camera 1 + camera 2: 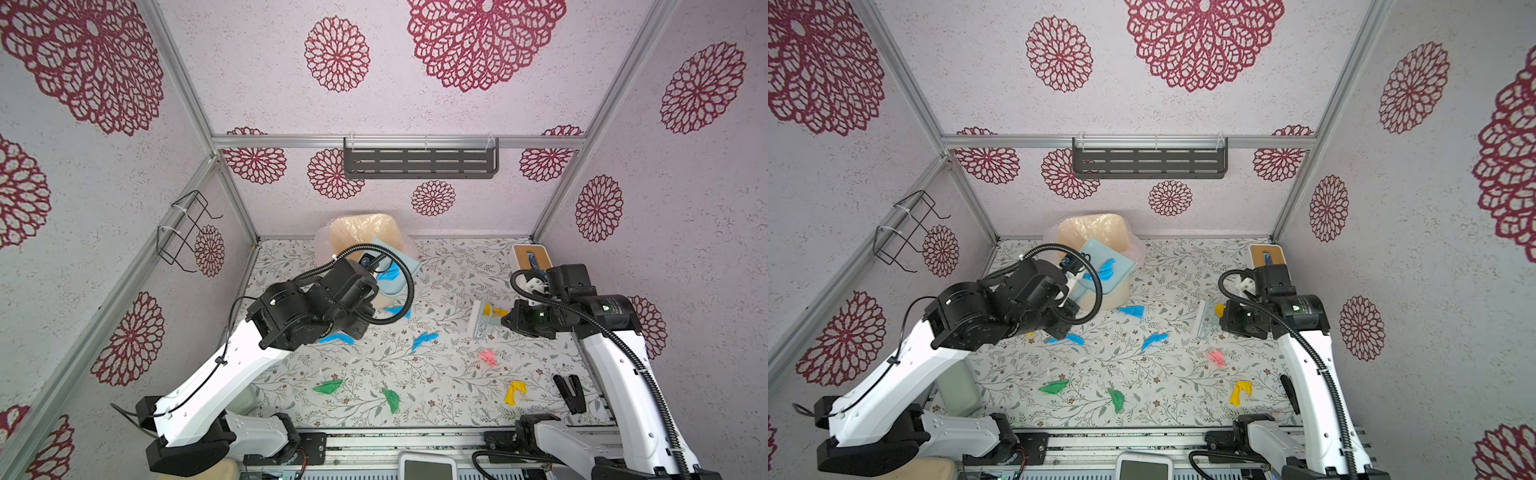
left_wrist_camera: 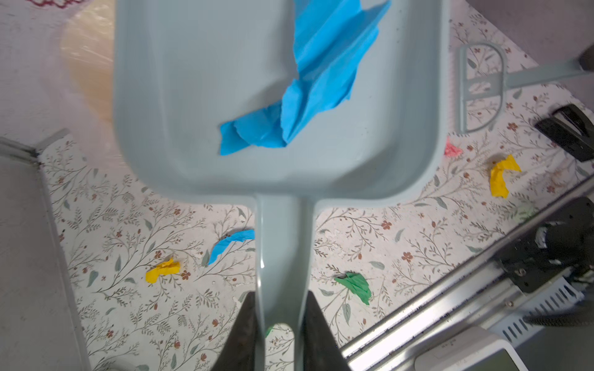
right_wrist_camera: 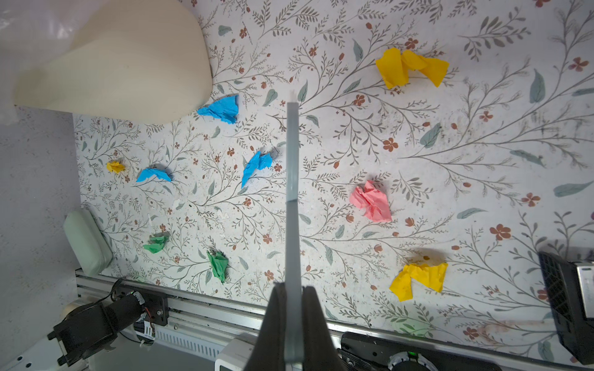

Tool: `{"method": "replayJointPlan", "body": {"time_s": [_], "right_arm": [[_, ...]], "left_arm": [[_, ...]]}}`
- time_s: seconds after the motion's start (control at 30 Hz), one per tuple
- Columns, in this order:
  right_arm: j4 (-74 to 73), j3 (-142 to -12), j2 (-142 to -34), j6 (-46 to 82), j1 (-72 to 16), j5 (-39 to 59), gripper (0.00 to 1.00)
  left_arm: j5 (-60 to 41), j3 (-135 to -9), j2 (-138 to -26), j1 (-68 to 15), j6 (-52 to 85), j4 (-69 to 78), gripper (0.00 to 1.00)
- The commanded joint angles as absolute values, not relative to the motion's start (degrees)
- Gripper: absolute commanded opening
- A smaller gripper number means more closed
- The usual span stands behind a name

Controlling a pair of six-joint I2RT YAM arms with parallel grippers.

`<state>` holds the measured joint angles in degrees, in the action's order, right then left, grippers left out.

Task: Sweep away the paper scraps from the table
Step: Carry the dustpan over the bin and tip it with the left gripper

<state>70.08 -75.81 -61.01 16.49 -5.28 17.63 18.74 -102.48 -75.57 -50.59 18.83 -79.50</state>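
Most paper scraps (image 1: 424,340) lie loose on the table (image 1: 449,266): blue ones mid-table and by the bin (image 1: 353,228), 2 green scraps (image 1: 328,387) toward the front edge, pink scrap (image 1: 488,357) + yellow scrap (image 1: 514,392) on the right side. One big blue scrap (image 2: 308,80) sits inside the pale blue dustpan (image 2: 193,96), which in both top views is tilted over the beige, plastic-lined bin at the back.

L gripper (image 2: 280,308): fingers (image 2: 244,331) clamped on the dustpan handle, one each side, gap only as wide as the handle. Big blue scrap is out ahead of them in the pan, not touching.

R gripper (image 3: 293,302): fingers (image 3: 273,321) pinched tight on the thin brush (image 1: 482,320) handle, seen edge-on in the right wrist view. Brush head is over the table's right half, w/ a 2nd yellow scrap (image 1: 495,311) just beside it, btwn head and gripper. Pink scrap is near the brush but apart; the rest lie well apart from both grippers.
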Motion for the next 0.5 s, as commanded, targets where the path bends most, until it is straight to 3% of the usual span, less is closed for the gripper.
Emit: {"method": "replayJointPlan", "body": {"time_s": [0.0, 0.47], "right_arm": [[69.3, -76.3, -59.7, 15.2, -4.6, 20.4, 0.00], [67.6, -73.0, -59.2, 16.2, -4.2, 23.9, 0.00]], "left_arm": [[19.0, -105.3, -76.7, -44.5, 16.0, -83.0, 0.00], [15.4, -114.8, -87.5, -21.1, 5.0, -80.9, 0.00]]}}
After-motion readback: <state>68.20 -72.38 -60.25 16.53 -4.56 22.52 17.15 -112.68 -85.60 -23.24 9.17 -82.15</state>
